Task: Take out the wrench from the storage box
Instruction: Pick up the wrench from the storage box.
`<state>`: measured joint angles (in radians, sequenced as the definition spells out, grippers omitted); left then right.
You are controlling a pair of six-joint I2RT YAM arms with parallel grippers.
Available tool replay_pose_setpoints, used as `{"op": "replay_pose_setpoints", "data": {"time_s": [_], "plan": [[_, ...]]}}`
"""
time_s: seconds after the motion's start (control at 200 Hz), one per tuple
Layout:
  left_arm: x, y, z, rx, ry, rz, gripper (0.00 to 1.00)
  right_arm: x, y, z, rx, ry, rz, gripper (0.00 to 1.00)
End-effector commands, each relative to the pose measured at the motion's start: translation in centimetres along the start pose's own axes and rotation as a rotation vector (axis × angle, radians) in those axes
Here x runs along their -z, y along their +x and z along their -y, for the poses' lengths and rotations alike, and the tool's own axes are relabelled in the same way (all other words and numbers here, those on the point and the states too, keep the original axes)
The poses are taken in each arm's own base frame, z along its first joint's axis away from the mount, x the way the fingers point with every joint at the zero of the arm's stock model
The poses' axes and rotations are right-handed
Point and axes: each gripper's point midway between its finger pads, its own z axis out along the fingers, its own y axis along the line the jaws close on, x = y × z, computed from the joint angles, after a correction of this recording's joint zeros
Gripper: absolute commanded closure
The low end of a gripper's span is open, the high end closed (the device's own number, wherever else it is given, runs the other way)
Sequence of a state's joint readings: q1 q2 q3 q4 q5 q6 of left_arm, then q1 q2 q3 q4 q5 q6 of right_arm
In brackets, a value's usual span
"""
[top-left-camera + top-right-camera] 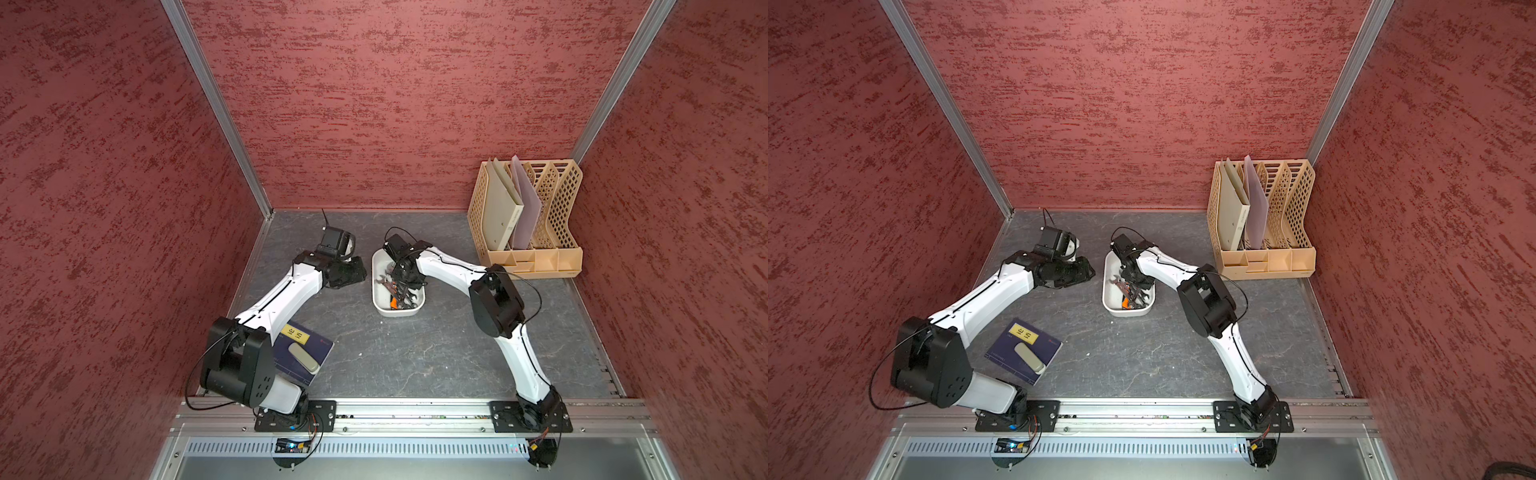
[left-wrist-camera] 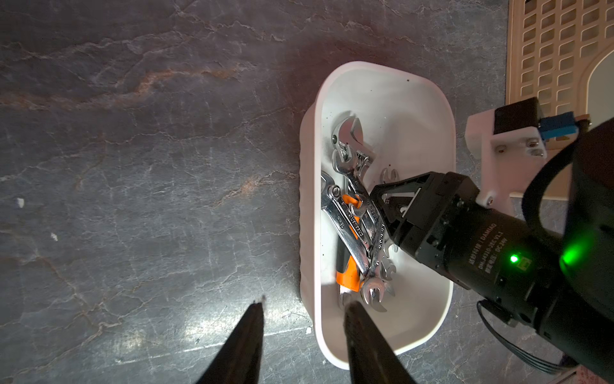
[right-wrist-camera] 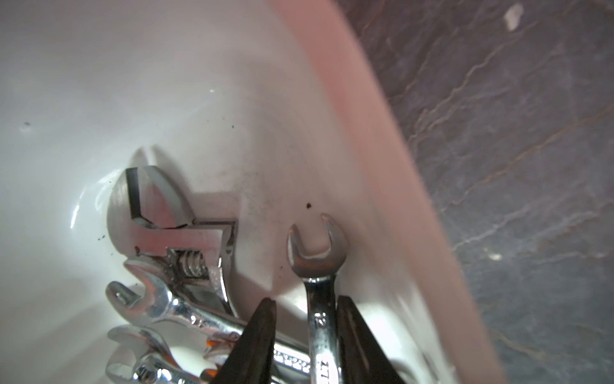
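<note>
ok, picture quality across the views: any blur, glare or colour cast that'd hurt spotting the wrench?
Right wrist view: storage box rim smeared and pink-tinted, open-end wrench reasonably sharp. Left wrist view: crisp, but hot highlights on the chrome wrenches, green LED flare, glare on the table. In both top views: even light, wide-angle splay of the walls, wrenches tiny.

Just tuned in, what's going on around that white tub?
The right tool is down inside the storage box, jaws apart on either side of an open-end wrench whose head rests near the box wall. The wrench is not clamped or lifted yet. The other wrenches lie piled beside it. The left tool hovers open next to the box, holding nothing.
</note>
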<state>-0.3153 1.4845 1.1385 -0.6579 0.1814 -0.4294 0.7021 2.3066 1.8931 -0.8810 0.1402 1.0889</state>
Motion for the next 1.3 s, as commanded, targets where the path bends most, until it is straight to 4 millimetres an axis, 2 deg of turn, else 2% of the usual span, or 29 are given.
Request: {"op": "replay_pose_setpoints", "data": {"time_s": [0.0,0.275,0.656,0.921,1.292], "plan": [[-0.1,0.4,-0.2,-0.02,-0.007,-0.003,0.56,-2.2,1.9,1.0,-0.01,0.025,-0.082,0.65],[0.1,0.4,-0.1,-0.021,-0.003,0.002,0.56,-2.6,2.2,0.9,-0.011,0.027,-0.106,0.66],[0.5,0.1,0.1,-0.025,0.003,0.013,0.56,-2.6,2.0,0.9,-0.004,0.026,-0.1,0.92],[0.5,0.1,0.2,-0.025,0.01,0.015,0.56,-0.8,0.8,-0.1,0.016,-0.023,-0.051,0.98],[0.6,0.1,0.2,-0.023,0.01,0.015,0.56,1.5,-0.7,-1.1,0.061,-0.072,0.009,0.99]]}}
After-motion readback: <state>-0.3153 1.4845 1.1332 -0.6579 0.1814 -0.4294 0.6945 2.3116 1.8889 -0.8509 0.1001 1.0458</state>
